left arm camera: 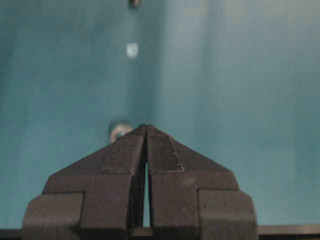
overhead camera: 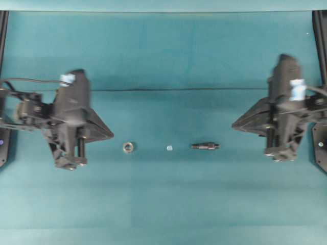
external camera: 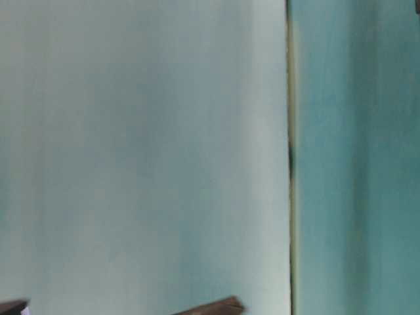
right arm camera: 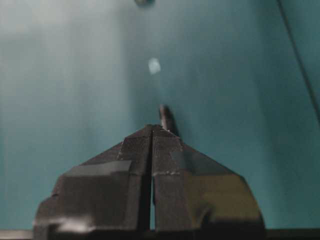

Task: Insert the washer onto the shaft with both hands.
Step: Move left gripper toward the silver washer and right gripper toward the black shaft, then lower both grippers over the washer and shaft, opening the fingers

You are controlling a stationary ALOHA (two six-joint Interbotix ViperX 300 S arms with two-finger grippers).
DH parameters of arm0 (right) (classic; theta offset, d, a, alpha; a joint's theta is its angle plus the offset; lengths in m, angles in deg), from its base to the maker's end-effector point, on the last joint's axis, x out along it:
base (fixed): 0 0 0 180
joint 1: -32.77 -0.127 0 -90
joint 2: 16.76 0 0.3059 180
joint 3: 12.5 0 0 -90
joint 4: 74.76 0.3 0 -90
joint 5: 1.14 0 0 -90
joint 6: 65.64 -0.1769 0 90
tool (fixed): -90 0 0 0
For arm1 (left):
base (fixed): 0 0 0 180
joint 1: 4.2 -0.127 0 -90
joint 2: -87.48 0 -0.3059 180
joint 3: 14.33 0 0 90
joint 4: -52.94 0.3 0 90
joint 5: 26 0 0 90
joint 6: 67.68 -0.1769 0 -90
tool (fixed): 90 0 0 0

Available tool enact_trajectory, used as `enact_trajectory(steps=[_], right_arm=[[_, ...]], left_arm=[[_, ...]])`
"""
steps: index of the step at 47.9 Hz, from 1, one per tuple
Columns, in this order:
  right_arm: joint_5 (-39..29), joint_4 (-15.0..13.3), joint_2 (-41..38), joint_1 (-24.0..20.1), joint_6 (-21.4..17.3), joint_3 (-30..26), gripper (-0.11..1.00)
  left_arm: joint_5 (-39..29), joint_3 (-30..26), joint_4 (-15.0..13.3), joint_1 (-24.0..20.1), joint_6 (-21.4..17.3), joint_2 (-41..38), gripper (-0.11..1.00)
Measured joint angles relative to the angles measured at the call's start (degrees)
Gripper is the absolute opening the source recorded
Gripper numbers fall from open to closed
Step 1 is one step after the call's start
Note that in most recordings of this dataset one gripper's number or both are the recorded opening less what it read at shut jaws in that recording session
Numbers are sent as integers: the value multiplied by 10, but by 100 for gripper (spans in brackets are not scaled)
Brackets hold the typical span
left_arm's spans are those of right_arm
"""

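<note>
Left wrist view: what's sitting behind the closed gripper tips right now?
The washer peeks out just beyond the shut left gripper, its right part covered by the fingertips. Farther on lie the white speck and the shaft, cut by the frame edge.

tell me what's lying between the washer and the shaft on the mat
A tiny white speck sits on the teal mat between the washer and the shaft, apart from both. The overhead view shows it best.

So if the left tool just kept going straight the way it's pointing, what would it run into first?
Most likely the washer. In the left wrist view it lies on the cloth just beyond the shut tips of the left tool, slightly left of their line. Depth is unclear, so the tips might meet the cloth first or just miss it.
</note>
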Motion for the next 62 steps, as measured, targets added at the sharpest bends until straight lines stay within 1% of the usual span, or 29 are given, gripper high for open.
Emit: enact_trajectory(steps=[5, 10, 17, 23, 28, 36, 41, 48, 50, 55, 59, 61, 62], right_arm=[[-21, -8, -38, 0, 0, -19, -10], [-43, -19, -76, 0, -1, -40, -10], [-70, -26, -122, -9, 1, -63, -10], [-84, -27, -158, -18, 14, -76, -10], [-87, -27, -177, -25, 24, -84, -10], [-89, -27, -193, -27, 27, -91, -10], [-89, -28, -207, -26, 26, -91, -10], [-89, -27, -226, -26, 25, -91, -10], [-88, -28, -229, -27, 25, -93, -9], [-81, -28, -230, -26, 25, -97, -6], [-71, -28, -231, -26, 25, -97, 1], [-68, -28, -231, -26, 25, -97, 6], [-66, -28, -231, -26, 25, -98, 9]], left_arm=[[-38, -15, 3, 0, -3, -34, 2], [-56, -27, 4, -1, -4, -66, 2], [-60, -42, 4, 0, -4, -101, 2], [-60, -49, 4, -1, -4, -124, 2], [-60, -54, 4, -2, -6, -136, 2], [-59, -57, 5, -6, -7, -145, 2], [-54, -57, 5, -9, -19, -146, 2], [-40, -57, 6, -10, -54, -146, 2], [-40, -58, 6, -10, -58, -148, 2], [-39, -59, 5, -10, -59, -149, 2], [-39, -59, 5, -10, -57, -152, 3], [-38, -59, 6, -10, -57, -154, 6], [-38, -59, 6, -10, -57, -156, 10]])
